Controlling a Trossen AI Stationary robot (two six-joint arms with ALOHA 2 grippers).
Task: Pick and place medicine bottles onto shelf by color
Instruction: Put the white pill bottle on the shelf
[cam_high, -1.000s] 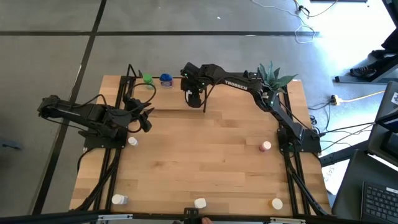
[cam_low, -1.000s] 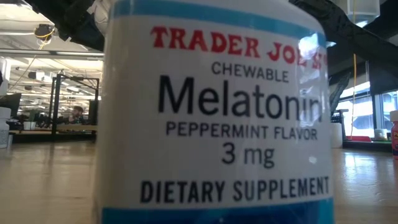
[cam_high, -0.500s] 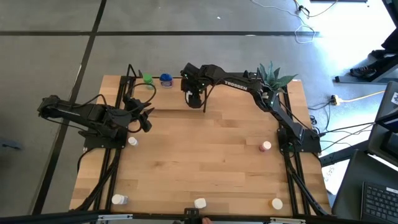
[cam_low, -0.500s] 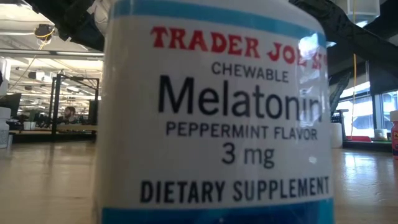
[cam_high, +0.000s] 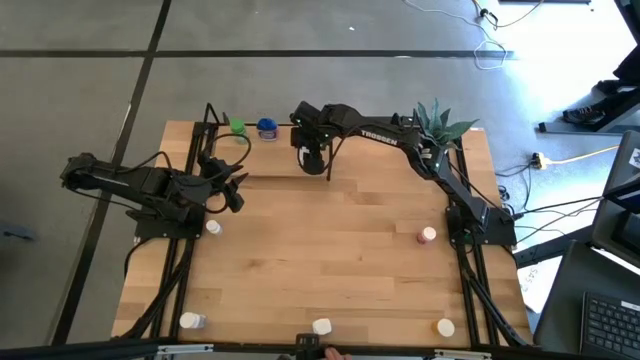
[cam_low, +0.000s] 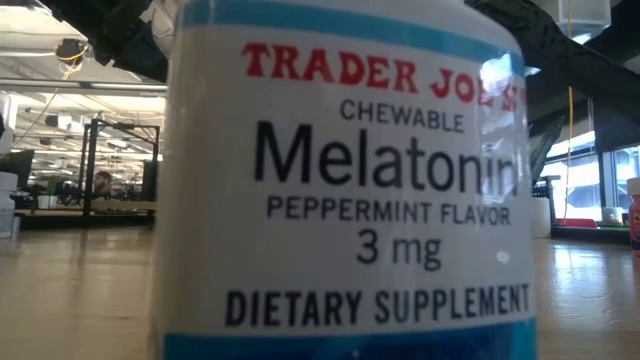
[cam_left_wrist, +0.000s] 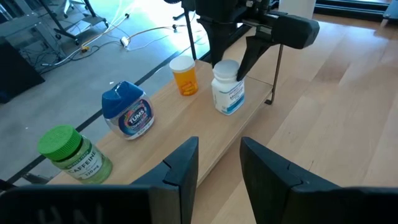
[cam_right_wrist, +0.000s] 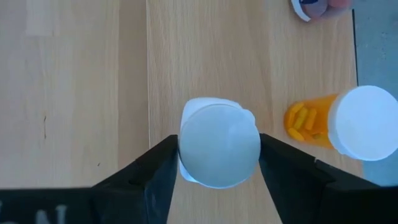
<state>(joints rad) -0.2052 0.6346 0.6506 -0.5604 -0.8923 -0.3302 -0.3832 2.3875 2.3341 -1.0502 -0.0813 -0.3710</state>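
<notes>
Right claw (cam_right_wrist: 217, 163) clamped on white bottle (cam_right_wrist: 219, 143) — upright on shelf (cam_right_wrist: 81, 74).

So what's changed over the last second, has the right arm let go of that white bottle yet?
Nothing visibly moved. The right hand is still down over the white-capped bottle on the shelf, a finger on each side, beside the orange bottle. The left hand still waits, open, at the shelf's left end. The loose bottles on the table sit where they were.
</notes>
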